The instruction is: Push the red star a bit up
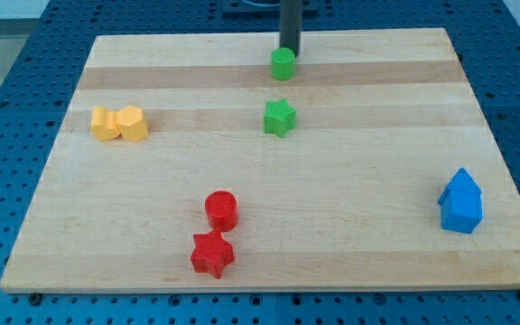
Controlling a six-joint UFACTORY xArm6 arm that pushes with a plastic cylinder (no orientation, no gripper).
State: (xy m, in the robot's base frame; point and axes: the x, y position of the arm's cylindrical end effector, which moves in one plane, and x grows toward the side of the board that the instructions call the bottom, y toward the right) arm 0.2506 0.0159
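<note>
The red star point(212, 254) lies near the view's bottom edge of the wooden board point(368, 235), left of centre. A red cylinder point(221, 209) stands just above it, almost touching. My tip point(290, 51) is at the view's top centre, right behind a green cylinder point(283, 63), far from the red star.
A green star point(279, 117) lies below the green cylinder. Two yellow blocks point(120, 124) sit together at the left. Two blue blocks point(460, 201) sit together near the right edge. The board rests on a blue perforated table point(7, 108).
</note>
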